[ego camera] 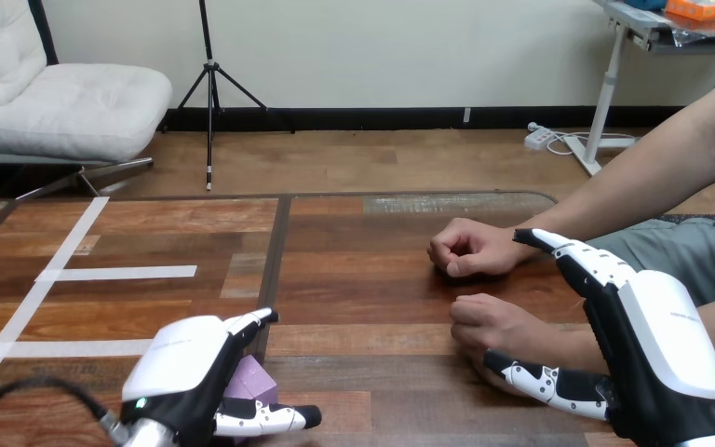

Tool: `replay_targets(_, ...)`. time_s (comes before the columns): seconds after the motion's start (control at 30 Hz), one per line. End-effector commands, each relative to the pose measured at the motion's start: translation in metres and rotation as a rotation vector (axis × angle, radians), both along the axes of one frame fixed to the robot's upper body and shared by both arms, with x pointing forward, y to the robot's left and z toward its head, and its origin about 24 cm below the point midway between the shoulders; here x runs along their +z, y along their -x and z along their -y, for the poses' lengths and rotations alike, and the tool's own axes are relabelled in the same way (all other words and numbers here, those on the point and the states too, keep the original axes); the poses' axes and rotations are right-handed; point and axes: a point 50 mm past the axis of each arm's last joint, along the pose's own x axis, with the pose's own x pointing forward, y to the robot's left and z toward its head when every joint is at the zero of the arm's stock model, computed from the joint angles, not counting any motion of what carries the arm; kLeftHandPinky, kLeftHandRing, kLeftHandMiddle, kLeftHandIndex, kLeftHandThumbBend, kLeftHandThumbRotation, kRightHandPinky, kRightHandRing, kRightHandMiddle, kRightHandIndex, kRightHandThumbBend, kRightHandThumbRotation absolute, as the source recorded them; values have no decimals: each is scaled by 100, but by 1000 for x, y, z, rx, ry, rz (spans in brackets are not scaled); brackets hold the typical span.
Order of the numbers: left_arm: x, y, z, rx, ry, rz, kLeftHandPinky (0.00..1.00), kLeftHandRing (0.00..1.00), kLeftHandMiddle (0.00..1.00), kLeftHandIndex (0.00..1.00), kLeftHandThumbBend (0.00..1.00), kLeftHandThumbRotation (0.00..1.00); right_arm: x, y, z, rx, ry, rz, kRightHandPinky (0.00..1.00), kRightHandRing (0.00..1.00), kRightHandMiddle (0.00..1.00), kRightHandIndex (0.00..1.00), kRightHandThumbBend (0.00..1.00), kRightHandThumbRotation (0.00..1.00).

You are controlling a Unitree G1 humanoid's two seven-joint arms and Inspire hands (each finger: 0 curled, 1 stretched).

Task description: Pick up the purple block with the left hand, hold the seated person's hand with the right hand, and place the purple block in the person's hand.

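The purple block [249, 382] lies on the wooden table [363, 279] near its front edge, at the left. My left hand [186, 363] covers it from the left, fingers curled over its top and thumb along its near side, not yet shut on it. My right hand [652, 345] is at the right, open. Its straight fingers [577, 259] point toward the wrist of the person's farther hand, above the nearer hand [493, 326], which rests palm down on the table. The thumb runs along that hand's near edge, held clear of it.
The person's farther hand [470, 250] rests on the table as a loose fist just beyond the nearer one. White tape strips [116, 273] mark the table's left part.
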Motion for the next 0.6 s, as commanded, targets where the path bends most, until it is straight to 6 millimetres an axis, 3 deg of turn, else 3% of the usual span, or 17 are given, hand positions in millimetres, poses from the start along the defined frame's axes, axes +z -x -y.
replay_targets(0.0, 15, -8, -3, 6, -109, 21, 59, 76, 83, 83, 100, 63, 20, -9, -7, 32, 7, 98, 90, 87, 86, 84, 71, 19)
replay_targets(0.37, 12, -8, 0, 49, -173, -38, 44, 66, 74, 76, 100, 61, 20, -8, -6, 33, 14, 96, 90, 87, 86, 84, 71, 19)
replay_targets(0.57, 10, -9, 1, 74, -141, -16, 32, 50, 59, 64, 83, 52, 20, -8, -6, 32, 15, 93, 90, 87, 86, 84, 71, 19)
